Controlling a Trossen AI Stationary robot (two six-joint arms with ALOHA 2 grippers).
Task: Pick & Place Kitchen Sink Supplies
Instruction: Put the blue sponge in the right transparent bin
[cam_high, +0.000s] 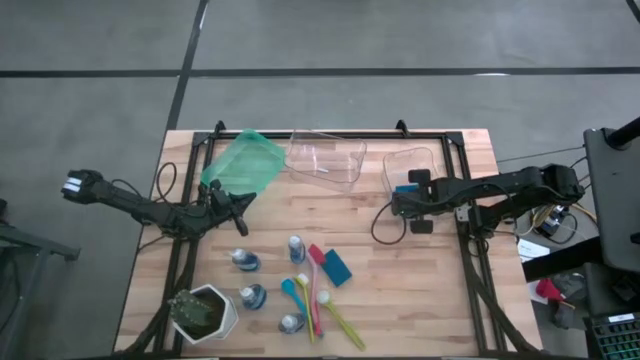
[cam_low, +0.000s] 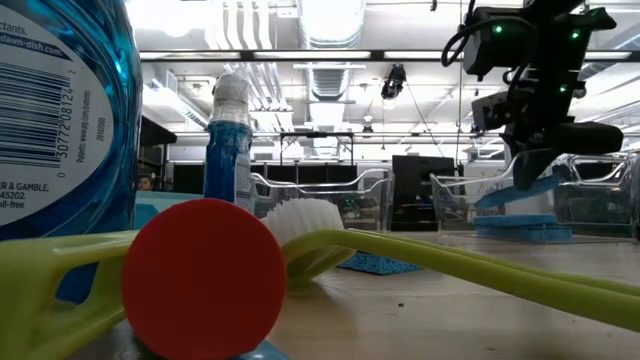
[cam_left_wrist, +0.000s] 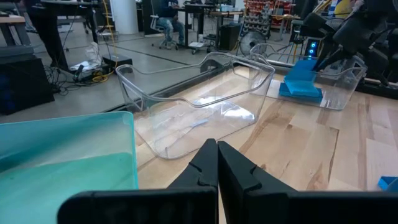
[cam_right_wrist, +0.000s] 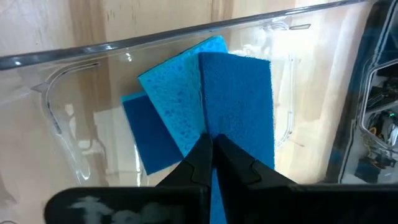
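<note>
- Right gripper (cam_right_wrist: 211, 146), fingers pinched on a blue rectangular sponge (cam_right_wrist: 239, 106), above the clear plastic bin (cam_high: 432, 158) at table's 2 o'clock; second sponge (cam_right_wrist: 177, 115) inside.
- Left gripper (cam_left_wrist: 217, 163) closed, empty, beside green plastic bin (cam_high: 243, 162) at 10 o'clock.

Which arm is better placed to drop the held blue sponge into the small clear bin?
The right. Its gripper is shut on a blue sponge directly over the small clear bin, above other sponges. The left gripper sits shut by the green bin.
</note>
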